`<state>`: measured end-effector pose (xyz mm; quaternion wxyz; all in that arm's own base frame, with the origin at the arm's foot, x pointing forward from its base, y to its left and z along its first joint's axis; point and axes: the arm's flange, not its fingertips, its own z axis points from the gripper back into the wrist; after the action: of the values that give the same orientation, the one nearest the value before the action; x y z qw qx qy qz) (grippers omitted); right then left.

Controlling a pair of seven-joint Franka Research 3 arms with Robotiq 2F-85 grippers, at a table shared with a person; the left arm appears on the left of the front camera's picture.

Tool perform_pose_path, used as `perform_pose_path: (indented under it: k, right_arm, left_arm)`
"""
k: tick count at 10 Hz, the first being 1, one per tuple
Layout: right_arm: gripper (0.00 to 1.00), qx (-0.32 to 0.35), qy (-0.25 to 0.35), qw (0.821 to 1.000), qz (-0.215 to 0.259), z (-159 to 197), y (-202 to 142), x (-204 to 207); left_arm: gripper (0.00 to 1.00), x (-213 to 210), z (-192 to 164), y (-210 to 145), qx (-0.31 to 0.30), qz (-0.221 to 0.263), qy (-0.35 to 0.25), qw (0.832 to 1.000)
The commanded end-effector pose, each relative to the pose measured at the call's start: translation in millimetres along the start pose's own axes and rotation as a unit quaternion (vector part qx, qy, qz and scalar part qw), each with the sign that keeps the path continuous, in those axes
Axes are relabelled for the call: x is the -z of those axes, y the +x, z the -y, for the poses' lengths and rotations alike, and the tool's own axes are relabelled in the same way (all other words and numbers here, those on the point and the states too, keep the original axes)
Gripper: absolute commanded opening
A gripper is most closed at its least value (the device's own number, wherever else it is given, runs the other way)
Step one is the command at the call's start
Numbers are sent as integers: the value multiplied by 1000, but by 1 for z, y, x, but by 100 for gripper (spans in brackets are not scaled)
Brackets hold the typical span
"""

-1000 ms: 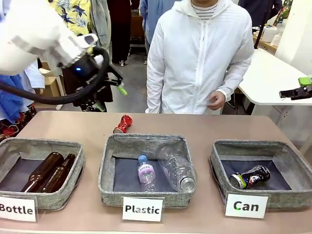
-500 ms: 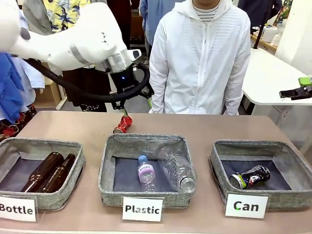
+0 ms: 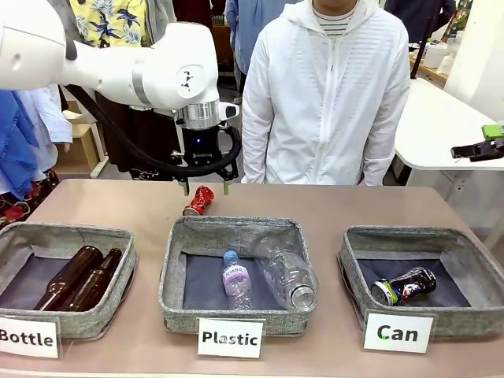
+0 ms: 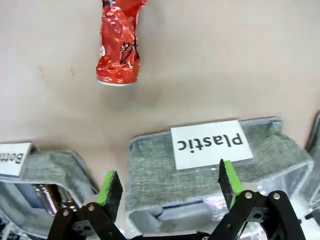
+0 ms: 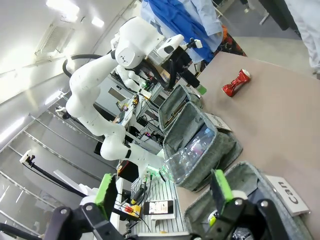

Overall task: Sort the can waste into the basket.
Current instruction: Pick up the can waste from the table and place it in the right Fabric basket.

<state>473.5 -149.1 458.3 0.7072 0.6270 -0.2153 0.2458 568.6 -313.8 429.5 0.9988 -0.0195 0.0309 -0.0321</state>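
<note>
A robotics lab: white robot arm [image 3: 157,75], labelled sorting baskets [image 3: 236,229], strip ceiling lights [image 5: 61,5]

Front view across table [image 3: 354,209] toward person [image 3: 327,94]; wrist views, near and far, both on red can [image 4: 119,42].

Left wrist view: the red can [image 4: 119,45] is cut off at 12 o'clock, and the "Bottle" card [image 4: 12,159] at 9 o'clock loses part of its word. Right wrist view: the "Can" basket [image 5: 260,175] runs off at 5 o'clock, its inside mostly hidden behind the right gripper [image 5: 163,186].
</note>
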Motion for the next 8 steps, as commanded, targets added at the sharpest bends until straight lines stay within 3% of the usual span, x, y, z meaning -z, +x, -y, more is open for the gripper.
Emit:
perform_pose_path:
  k: [1, 4, 5, 6, 7, 8]
  right_arm:
    - [100, -7, -3, 1000, -2, -3, 1, 0]
    - [100, -7, -3, 1000, -2, -3, 1, 0]
    - [100, -7, -3, 1000, -2, -3, 1, 0]
    - [100, -7, -3, 1000, -2, -3, 1, 0]
    - [100, -7, -3, 1000, -2, -3, 1, 0]
    - [100, -7, -3, 1000, -2, -3, 1, 0]
  left_arm:
    - [100, 0, 1, 13, 21, 9, 37, 999]
    - [100, 6, -11, 13, 143, -15, 117, 983]
    - [100, 7, -13, 13, 159, -6, 107, 982]
    - [100, 6, -13, 14, 153, -8, 59, 986]
    - [100, 12, -9, 7, 128, -18, 100, 986]
    - [100, 12, -9, 7, 128, -18, 100, 986]
